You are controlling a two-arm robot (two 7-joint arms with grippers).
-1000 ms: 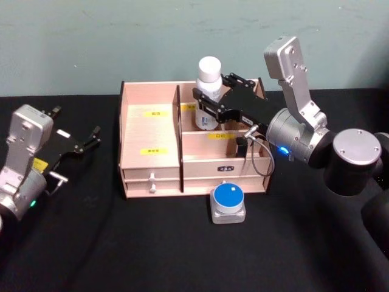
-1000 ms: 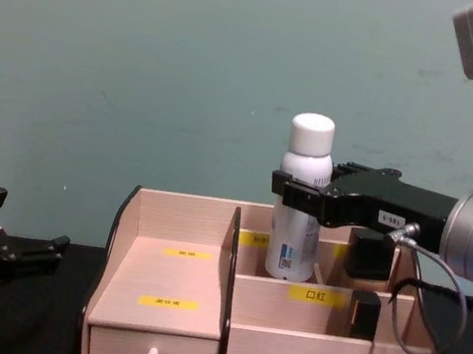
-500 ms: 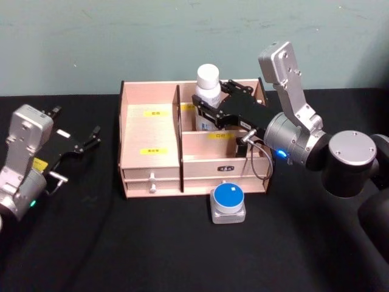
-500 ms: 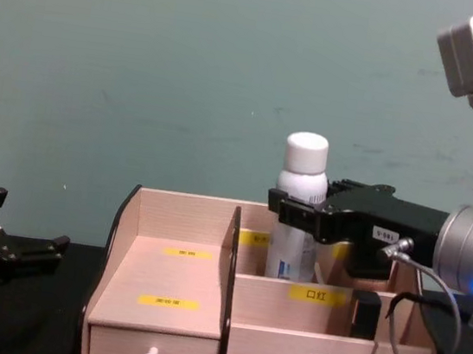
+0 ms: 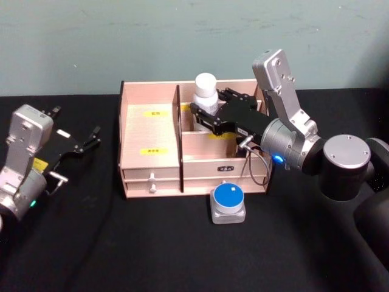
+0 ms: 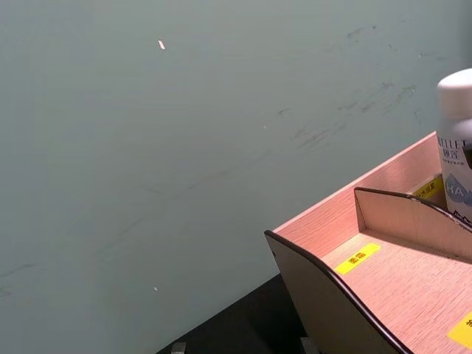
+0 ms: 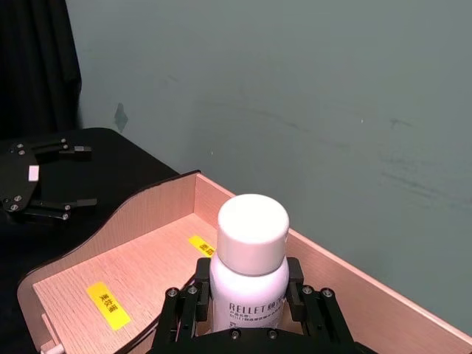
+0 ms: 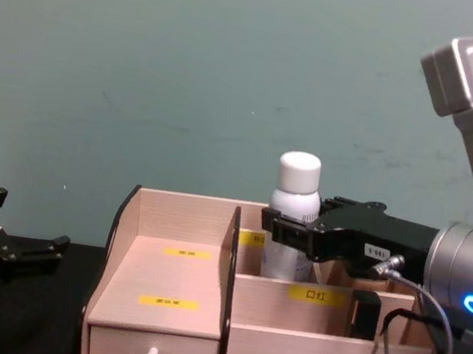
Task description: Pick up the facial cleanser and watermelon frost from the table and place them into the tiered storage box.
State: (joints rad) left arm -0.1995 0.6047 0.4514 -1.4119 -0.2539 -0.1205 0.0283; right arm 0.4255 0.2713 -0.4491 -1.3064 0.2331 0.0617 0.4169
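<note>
The facial cleanser (image 5: 205,86) is a white bottle with a white cap. It stands upright, its lower part down in a back compartment of the tiered storage box (image 5: 150,129), just right of the tall divider. My right gripper (image 5: 206,113) is shut on the bottle's body from the right, seen in the chest view as the right gripper (image 8: 292,232) on the cleanser (image 8: 297,178), and close up as the right gripper (image 7: 249,296) on the cleanser (image 7: 251,237). The watermelon frost (image 5: 228,204), a small grey case with a round blue top, lies on the table before the box. My left gripper (image 5: 92,138) rests open at the far left.
A black cloth covers the table, with a grey-green wall close behind the box. The box's left tier (image 8: 173,278) holds nothing, and a white-knobbed drawer (image 5: 152,180) is at its front. A cable loops from my right wrist over the box's right front (image 5: 260,164).
My right gripper has come down with the facial cleanser, sinking the bottle deeper into the back compartment. The left arm and the watermelon frost have not moved.
</note>
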